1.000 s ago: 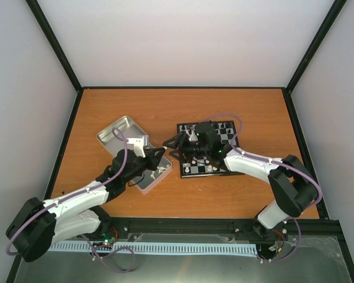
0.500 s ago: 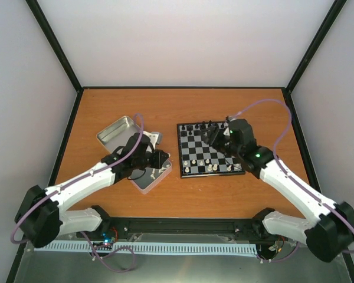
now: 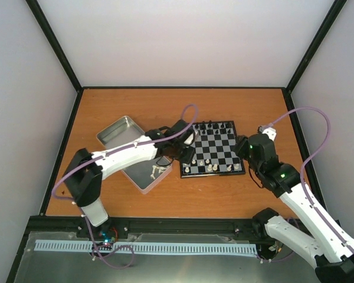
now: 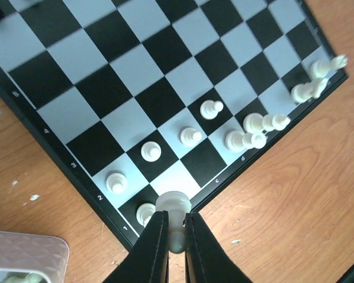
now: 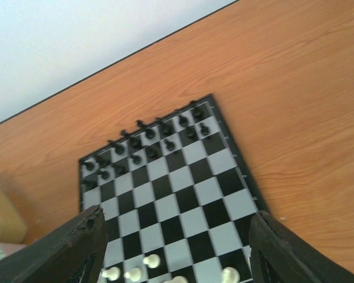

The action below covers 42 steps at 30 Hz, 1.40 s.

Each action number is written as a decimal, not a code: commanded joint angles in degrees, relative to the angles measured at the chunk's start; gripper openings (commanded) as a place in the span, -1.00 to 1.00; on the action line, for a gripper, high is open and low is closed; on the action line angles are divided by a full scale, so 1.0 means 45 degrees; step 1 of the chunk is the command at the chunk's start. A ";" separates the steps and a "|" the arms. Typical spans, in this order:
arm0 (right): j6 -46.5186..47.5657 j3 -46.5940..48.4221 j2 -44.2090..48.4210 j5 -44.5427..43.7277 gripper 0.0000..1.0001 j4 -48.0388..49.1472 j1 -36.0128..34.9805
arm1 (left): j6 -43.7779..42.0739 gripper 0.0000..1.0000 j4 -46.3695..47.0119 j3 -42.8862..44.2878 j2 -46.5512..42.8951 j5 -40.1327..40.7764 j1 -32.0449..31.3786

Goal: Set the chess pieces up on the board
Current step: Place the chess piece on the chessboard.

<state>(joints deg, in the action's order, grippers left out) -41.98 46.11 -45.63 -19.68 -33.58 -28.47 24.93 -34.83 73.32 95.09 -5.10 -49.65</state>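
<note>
Bright, even light; slight wrist-view blur.

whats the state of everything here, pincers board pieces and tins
board: flat on table, partly set
left pincer: shut on a white piece, at the board's near left corner
right pincer: open, empty
black pieces: standing on the far rows
white pieces on board: near rows, incomplete
silver tin: open, looks empty
second tray: open, holding loose white pieces

The board (image 4: 165, 88) is chequered black and pale grey-white inside a black border. The light chess pieces (image 4: 190, 136) are cream, and the black pieces (image 5: 149, 134) line its far edge. The table (image 3: 165, 106) is orange-brown wood, the tin (image 3: 115, 132) silver.
</note>
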 commanded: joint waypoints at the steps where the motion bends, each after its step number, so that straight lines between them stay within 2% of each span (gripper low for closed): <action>1: 0.0141 -0.0151 0.0581 -0.2212 0.32 -0.1405 0.0154 | -0.0792 -0.99 -0.2250 0.1689 0.1187 -0.0037 -0.0463; 6: 0.0019 -0.0629 0.1302 -0.2850 0.32 -0.1834 0.0212 | -0.1040 -0.99 -0.3451 0.3011 0.2624 -0.0211 -0.0734; 16: -0.0115 -0.1420 0.2017 -0.2584 0.32 -0.1954 0.0262 | -0.1463 -0.99 -0.4885 0.4990 0.4496 -0.0613 -0.1032; 35: -0.0086 -0.1748 0.2054 -0.2056 0.32 -0.1602 0.0255 | -0.1619 -0.92 -0.5229 0.5542 0.5786 -0.0381 -0.1042; 42: -0.0145 -0.1826 0.2085 -0.1880 0.32 -0.1551 0.0252 | -0.1550 -0.58 -0.5206 0.5874 0.5851 -0.0421 -0.1057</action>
<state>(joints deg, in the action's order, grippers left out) -41.74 38.83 -36.84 -27.70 -41.41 -27.77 18.41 -57.49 97.17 120.79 -7.11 -53.80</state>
